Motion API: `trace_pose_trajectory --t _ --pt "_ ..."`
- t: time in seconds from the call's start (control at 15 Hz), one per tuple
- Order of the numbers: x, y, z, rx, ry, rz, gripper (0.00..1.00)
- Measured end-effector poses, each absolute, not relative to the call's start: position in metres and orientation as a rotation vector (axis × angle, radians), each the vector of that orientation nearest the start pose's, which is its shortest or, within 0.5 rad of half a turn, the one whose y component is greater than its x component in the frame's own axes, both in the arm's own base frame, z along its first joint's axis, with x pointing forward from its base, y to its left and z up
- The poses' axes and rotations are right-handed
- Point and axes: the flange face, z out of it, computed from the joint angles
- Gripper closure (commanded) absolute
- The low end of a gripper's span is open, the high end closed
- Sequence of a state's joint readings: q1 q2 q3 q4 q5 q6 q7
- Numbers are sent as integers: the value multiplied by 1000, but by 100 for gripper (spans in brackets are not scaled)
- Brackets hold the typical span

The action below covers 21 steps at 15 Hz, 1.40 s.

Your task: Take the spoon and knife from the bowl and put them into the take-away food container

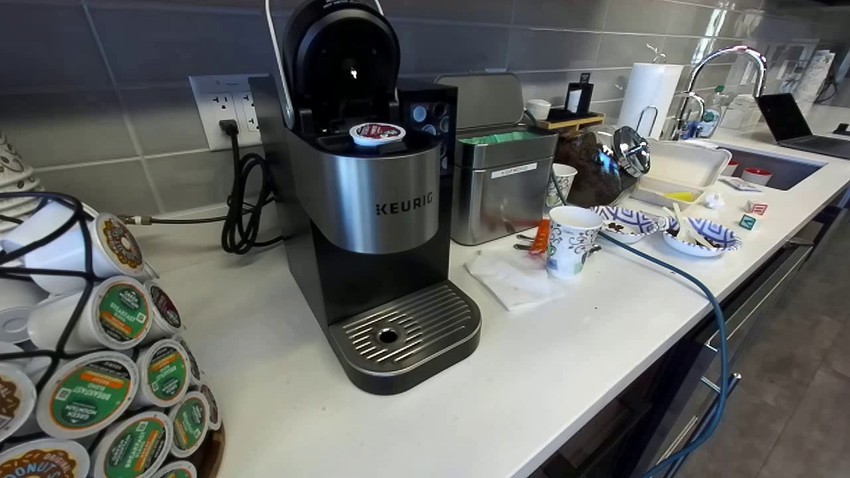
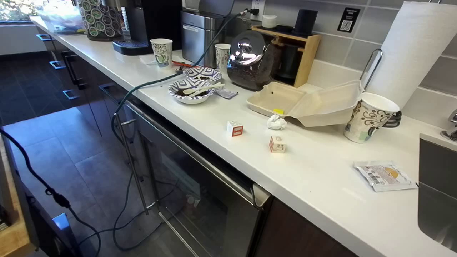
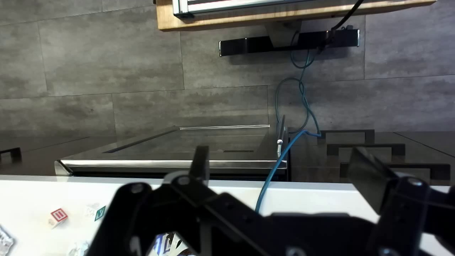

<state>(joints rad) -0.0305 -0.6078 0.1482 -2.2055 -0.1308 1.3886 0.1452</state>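
Observation:
The bowl is a shallow white dish with a blue patterned rim. It stands on the counter in both exterior views [image 1: 724,245] [image 2: 191,101], and a bit of it shows in the wrist view [image 3: 164,243]. Pale spoon and knife [image 2: 203,87] lie crossed in it, handles over the rim; they also show in an exterior view [image 1: 694,232]. Which is which is hard to tell. The beige take-away container [image 2: 256,105] stands open to their side, also in an exterior view [image 1: 694,162]. My gripper [image 3: 280,156] is open and empty above the counter edge, only in the wrist view.
A second patterned bowl [image 2: 201,72] touches this one. A blue cable [image 1: 687,273] crosses the counter and hangs off its edge. Two letter blocks [image 2: 235,129], a crumpled tissue [image 2: 276,122], a paper cup [image 2: 369,117] and a coffee jar [image 2: 250,66] stand near the container.

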Motion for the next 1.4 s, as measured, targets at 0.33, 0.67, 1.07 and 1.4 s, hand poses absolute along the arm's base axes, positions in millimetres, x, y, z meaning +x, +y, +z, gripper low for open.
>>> trace_pose_trajectory --t 0.33,0.67,1.07,1.4 --pt "337 37 588 -3363 123 317 0" --pt "337 37 588 -3362 121 316 0" --pt "348 -46 606 -3237 273 46 0" --pt "351 -177 570 -3043 385 -162 0"
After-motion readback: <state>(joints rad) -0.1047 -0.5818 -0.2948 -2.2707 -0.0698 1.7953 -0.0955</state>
